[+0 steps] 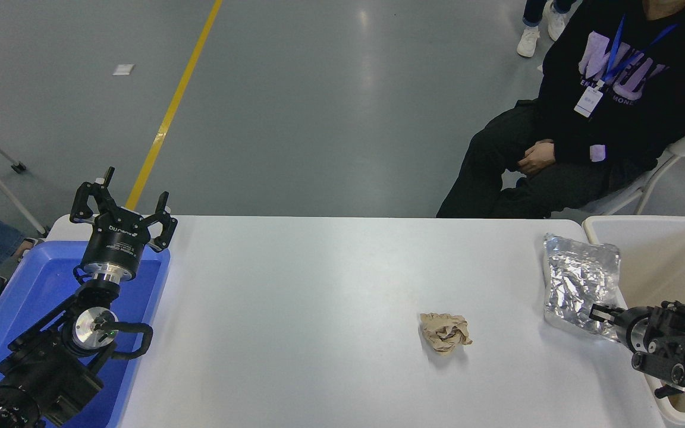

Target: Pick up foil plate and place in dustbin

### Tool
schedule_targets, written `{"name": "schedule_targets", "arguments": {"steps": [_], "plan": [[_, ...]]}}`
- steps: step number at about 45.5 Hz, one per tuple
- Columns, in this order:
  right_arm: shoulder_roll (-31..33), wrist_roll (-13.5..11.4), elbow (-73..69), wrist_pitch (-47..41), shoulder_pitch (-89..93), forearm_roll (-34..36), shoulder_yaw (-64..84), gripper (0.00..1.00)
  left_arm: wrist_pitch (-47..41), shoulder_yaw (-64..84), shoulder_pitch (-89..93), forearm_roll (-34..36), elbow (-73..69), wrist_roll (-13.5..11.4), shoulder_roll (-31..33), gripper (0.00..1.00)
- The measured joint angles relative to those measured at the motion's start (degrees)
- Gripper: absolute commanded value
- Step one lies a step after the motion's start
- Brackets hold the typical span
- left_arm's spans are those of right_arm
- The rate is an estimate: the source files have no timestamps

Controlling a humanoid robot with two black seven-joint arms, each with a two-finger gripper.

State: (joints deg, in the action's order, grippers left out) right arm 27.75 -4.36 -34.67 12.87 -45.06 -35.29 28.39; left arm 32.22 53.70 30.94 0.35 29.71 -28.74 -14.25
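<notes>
Reaching up from the lower left corner of the frame, the left arm holds its gripper (122, 205) above the far end of a blue tray (21, 297), with its black fingers (90, 199) spread wide apart and nothing between them. To the right of it, the white table (319, 285) runs across the middle of the frame. Right of centre, a small crumpled brown paper wad (445, 333) lies alone on the tabletop, well apart from everything else. Further right, near the table's right edge, the foil plate (580, 279) is tipped up, so that its wrinkled silver face is turned toward the camera, its upper end overlapping the near rim of the dustbin (663, 226). The right gripper (599, 312) comes in from the lower right edge of the frame and meets the foil plate at its lower right corner; its fingertips look pinched together on the foil rim there. The cream-white dustbin fills the right edge of the frame just beside the plate, its beige inside visible behind the right arm. At the upper right, beyond the table, a person in dark clothes (586, 119) sits on a chair with hands clasped in the lap.
</notes>
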Motion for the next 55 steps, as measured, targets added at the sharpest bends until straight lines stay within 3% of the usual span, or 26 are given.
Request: {"name": "schedule_targets", "arguments": {"steps": [6, 46, 55], "plan": [[0.0, 0.0, 0.0, -0.3, 0.0, 0.8, 0.0, 0.0, 0.0, 0.0, 0.0, 0.0, 0.0, 0.0, 0.0, 0.98], [0.6, 4.2, -2.6, -3.7, -1.9, 9.5, -0.2, 0.0, 0.0, 0.0, 0.0, 0.0, 0.0, 0.0, 0.0, 0.98], [4.7, 4.5, -8.7, -4.2, -5.1, 10.0, 0.3, 0.0, 0.0, 0.0, 0.0, 0.0, 0.0, 0.0, 0.0, 0.98]]}}
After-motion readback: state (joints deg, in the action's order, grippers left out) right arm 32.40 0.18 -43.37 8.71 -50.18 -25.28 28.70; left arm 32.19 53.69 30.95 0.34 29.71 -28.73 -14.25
